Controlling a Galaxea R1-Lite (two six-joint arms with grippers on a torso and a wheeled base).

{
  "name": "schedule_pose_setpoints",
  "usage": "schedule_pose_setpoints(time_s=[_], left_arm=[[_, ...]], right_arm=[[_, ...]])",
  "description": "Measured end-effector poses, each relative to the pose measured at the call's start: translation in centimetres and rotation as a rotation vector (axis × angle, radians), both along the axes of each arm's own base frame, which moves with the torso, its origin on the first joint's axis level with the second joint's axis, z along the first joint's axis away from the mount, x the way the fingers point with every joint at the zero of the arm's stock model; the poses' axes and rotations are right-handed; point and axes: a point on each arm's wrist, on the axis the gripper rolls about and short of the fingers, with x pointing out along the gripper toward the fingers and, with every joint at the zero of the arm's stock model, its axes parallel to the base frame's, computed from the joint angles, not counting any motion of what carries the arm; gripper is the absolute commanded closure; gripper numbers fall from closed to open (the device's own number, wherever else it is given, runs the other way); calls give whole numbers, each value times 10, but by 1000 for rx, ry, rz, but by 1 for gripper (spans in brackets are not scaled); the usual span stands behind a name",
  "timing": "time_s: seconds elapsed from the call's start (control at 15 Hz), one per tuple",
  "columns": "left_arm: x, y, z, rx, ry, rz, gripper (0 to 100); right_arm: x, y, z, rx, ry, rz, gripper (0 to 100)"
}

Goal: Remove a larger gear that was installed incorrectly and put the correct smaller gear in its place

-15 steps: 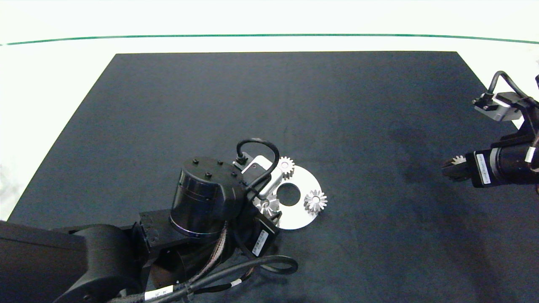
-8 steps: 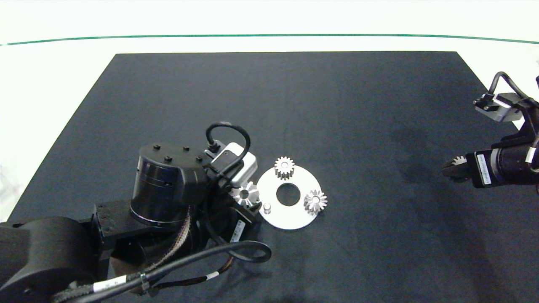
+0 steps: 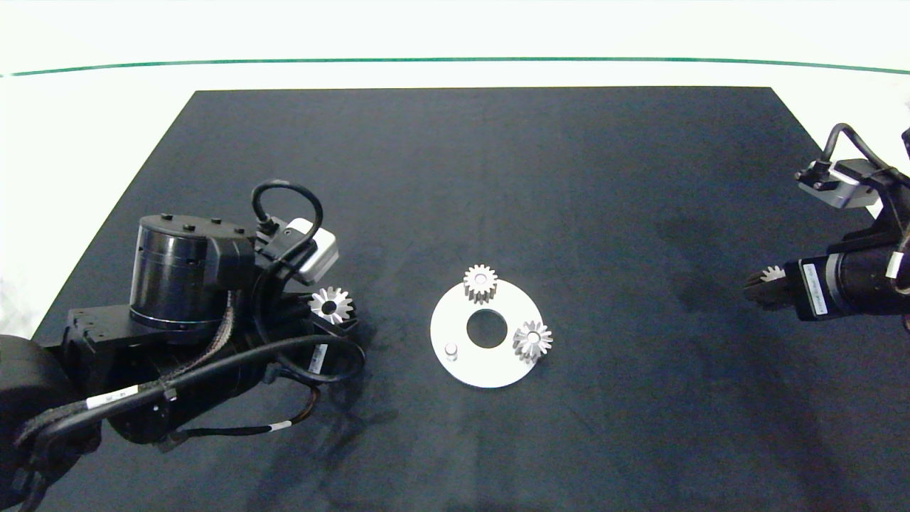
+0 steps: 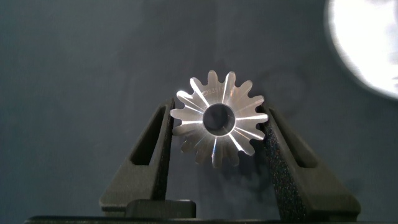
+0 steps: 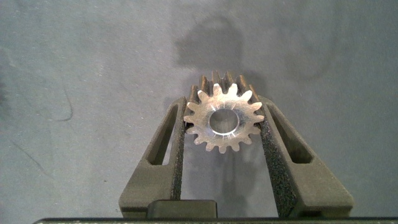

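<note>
Carrying the larger gear (image 3: 331, 305) off the plate (image 3: 490, 370) in our clenched left claw (image 4: 217, 124), we next bring the smaller gear (image 5: 223, 118), gripped by the right claw (image 5: 222, 121), onto the bare peg (image 3: 451, 349).

Dark mat (image 3: 498, 178) spread flat over a white bench (image 3: 85, 142). Thin green line (image 3: 455, 60) running across the bench beyond the mat's far edge. Bright, even light overhead, soft shadows on the mat.

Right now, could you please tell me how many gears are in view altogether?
4: the larger gear in the left gripper, the smaller gear in the right gripper, and two on the white disc, a short-toothed gear and a long-toothed gear. None seems hidden.
</note>
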Motion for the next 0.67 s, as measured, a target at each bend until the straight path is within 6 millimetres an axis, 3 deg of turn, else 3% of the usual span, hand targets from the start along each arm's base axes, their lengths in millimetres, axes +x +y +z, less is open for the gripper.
schedule_pose_setpoints(time_s=[0.33, 0.4, 0.67], left_arm=[[11, 34, -6, -24, 36, 51, 66], [13, 42, -7, -26, 43, 58, 0], [13, 66, -10, -41, 59, 98, 0]], right_arm=[[-7, 23, 8, 1, -29, 124, 78], [-8, 29, 10, 1, -37, 151, 78], [-12, 56, 19, -5, -28, 264, 78]])
